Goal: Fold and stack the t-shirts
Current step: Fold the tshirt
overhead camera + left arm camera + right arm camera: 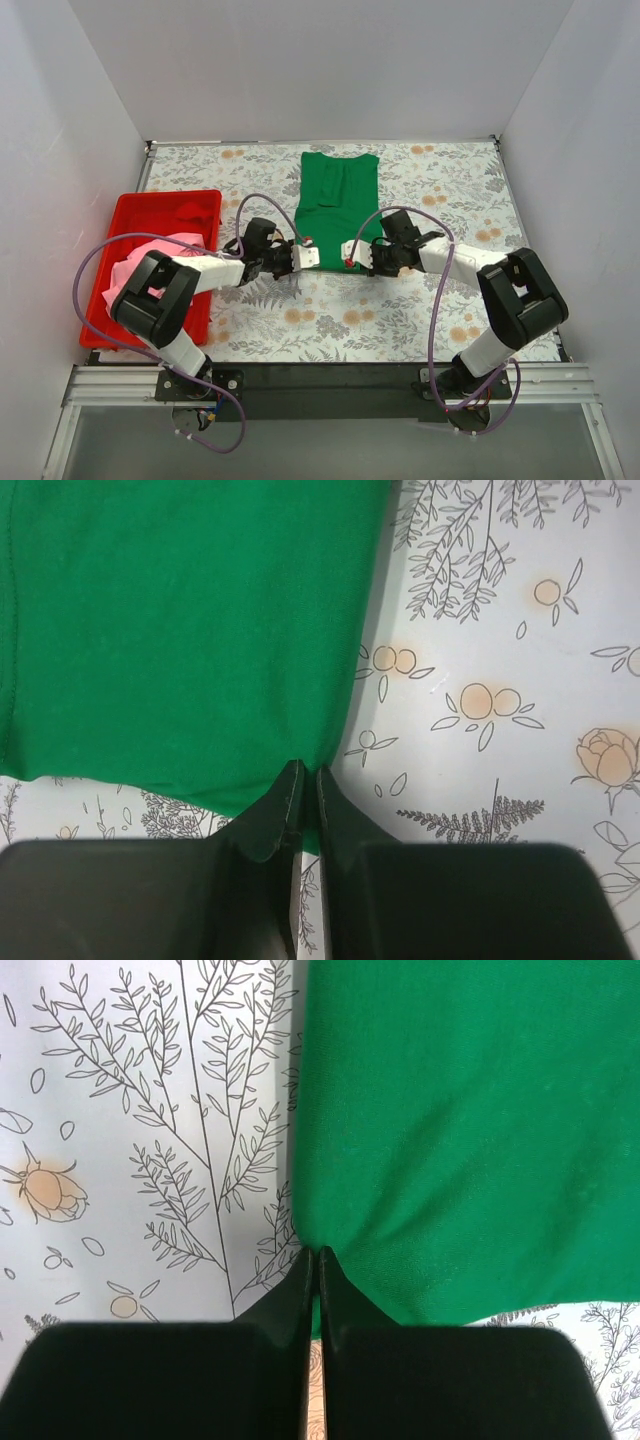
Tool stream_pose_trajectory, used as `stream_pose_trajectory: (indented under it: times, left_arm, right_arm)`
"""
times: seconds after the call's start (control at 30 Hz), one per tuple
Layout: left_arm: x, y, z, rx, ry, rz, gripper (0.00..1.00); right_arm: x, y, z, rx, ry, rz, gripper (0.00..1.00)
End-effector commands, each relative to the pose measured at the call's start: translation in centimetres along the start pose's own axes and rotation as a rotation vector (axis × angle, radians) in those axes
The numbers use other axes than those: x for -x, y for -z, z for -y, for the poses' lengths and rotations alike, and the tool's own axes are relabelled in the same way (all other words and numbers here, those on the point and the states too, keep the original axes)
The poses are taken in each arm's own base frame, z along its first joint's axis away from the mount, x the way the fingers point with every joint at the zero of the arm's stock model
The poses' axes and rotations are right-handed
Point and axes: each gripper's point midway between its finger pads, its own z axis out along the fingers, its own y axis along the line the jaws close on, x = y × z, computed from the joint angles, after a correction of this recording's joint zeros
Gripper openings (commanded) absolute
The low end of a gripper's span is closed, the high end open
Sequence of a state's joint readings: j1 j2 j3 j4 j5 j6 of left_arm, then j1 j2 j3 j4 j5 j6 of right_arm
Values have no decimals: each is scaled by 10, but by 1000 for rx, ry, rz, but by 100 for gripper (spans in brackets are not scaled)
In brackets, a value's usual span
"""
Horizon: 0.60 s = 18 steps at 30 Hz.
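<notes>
The green t-shirt (337, 195) lies flat as a narrow strip, sleeves folded in, on the flowered table middle. My left gripper (310, 256) is shut on the shirt's near left hem corner (305, 768); a sliver of green cloth shows between the black fingers. At the near right hem corner (316, 1250) my right gripper (356, 257) is likewise shut on the green cloth. The pink t-shirt (140, 262) lies crumpled in the red tray (205, 205) at the left.
The floral tablecloth (450, 200) covers the table. White walls close in the back and both sides. Both arms reach inward from the near edge, cables looping above them.
</notes>
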<state>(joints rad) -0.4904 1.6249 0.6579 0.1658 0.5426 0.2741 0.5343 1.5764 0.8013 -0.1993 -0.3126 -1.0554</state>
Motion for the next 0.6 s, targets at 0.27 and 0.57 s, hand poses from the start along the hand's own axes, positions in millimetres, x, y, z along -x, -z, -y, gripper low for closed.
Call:
stream_pose_trajectory:
  times: [0.27, 0.57]
  left_arm:
    - [67, 35, -64, 50, 99, 69, 0]
    - [91, 69, -18, -64, 76, 83, 0]
  right_arm:
    - [45, 62, 62, 10, -96, 59, 1]
    - [62, 95, 2, 144, -196, 131, 1]
